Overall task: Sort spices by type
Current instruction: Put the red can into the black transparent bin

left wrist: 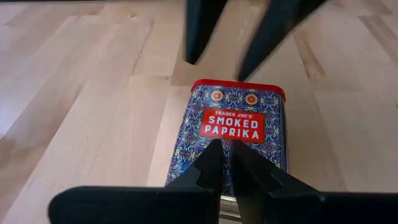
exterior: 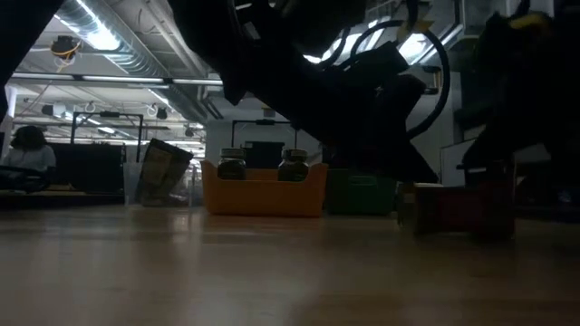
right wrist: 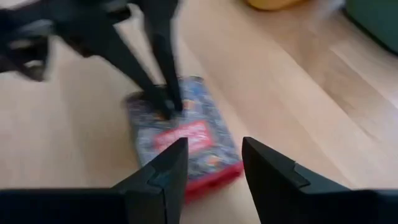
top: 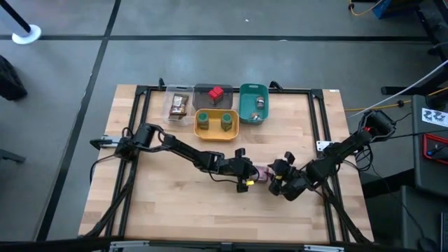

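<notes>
Surface: light wood table (top: pixel 175 203) in a dark frame; concrete floor around it.
Trays: four in a cluster at the far edge, all holding spices.
Clear tray (top: pixel 168 105): brown packet (top: pixel 178 105) inside.
Grey tray (top: pixel 203 92): red box (top: pixel 215 93) inside.
Yellow tray (top: pixel 216 133): two green-capped jars (top: pixel 203 120) side by side.
Teal tray (top: pixel 246 105): small greyish tin (top: pixel 260 103), plus what looks like a second one nearer the front.
Left to sort: one paprika box (left wrist: pixel 233 134), lying flat mid-table between the two grippers, well apart from the trays.
Left gripper (left wrist: pixel 225 163): right at the paprika box, fingers nearly pressed together with only a thin gap, tips over the box's near end. Not clearly pinching it.
Right gripper (right wrist: pixel 214 163): on the opposite side of the same box, fingers spread, nothing between them.
Progress: judged nearly done, with four types already grouped. Last item likely belongs with the red box in the grey tray.
Remaining: grasp if not yet made, carry, place.
</notes>
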You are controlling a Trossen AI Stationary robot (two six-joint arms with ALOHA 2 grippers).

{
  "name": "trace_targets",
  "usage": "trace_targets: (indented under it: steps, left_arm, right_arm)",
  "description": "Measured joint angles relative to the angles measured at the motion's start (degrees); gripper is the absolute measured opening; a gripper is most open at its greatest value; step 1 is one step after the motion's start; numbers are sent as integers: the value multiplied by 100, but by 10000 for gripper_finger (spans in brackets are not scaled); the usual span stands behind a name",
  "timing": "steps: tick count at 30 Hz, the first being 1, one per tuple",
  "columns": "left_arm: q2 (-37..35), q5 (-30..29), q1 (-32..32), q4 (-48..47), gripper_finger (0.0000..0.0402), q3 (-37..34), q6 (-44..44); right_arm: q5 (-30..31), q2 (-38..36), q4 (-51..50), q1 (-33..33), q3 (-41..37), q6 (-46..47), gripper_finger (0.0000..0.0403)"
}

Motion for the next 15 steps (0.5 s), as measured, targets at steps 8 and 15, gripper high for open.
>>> trace_targets:
  steps: [8, 15]
  left_arm:
    - [-172, 2, -5, -113, 24, -22, 323]
    - [-529, -14, -3, -186, 24, -28, 376]
  right_arm:
    - [-234, 0, -48, 5, 3, -315, 154]
    - [-359, 0, -534, 5, -1, 23, 154]
